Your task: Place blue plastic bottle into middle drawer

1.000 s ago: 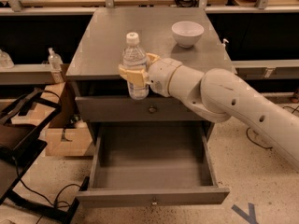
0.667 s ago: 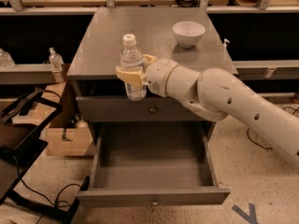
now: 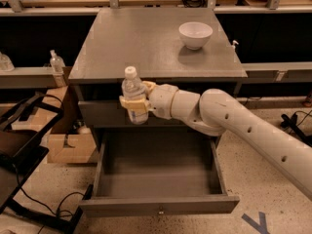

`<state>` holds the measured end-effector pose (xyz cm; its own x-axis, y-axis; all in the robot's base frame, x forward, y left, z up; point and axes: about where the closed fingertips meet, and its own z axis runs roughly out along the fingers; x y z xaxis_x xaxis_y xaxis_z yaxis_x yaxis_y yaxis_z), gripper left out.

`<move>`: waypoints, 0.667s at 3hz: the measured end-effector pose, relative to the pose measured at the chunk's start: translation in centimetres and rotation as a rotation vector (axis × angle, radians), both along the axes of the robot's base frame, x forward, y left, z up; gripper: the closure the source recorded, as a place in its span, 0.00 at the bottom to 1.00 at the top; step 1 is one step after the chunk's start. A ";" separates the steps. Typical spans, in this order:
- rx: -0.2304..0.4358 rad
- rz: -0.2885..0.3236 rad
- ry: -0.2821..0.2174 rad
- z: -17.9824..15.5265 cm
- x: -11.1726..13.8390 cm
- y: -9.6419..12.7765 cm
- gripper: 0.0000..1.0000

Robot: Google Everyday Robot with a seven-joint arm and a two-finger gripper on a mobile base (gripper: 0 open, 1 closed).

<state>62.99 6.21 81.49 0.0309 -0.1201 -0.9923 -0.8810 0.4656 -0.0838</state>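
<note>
My gripper [image 3: 135, 103] is shut on the blue plastic bottle [image 3: 132, 89], a clear bottle with a white cap. It holds the bottle upright in front of the grey cabinet's upper drawer front, just below the front edge of the cabinet top [image 3: 146, 38]. The middle drawer [image 3: 158, 206] is pulled wide open below, a shallow grey tray with a small knob on its front. The bottle hangs above the back left part of the drawer. My white arm reaches in from the lower right.
A white bowl [image 3: 195, 34] stands on the cabinet top at the back right. A smaller white-capped bottle [image 3: 57, 66] stands on a shelf at the left. A cardboard box [image 3: 68, 145] and a black stand [image 3: 19, 150] sit left of the drawer.
My gripper has carried the bottle down and towards the camera, from the front edge of the cabinet top to in front of the upper drawer, above the open drawer.
</note>
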 end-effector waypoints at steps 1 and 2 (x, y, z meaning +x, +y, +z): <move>0.009 0.099 0.016 -5.9 0.5 1.3 1.00; 0.035 0.162 0.043 -11.2 0.4 2.5 1.00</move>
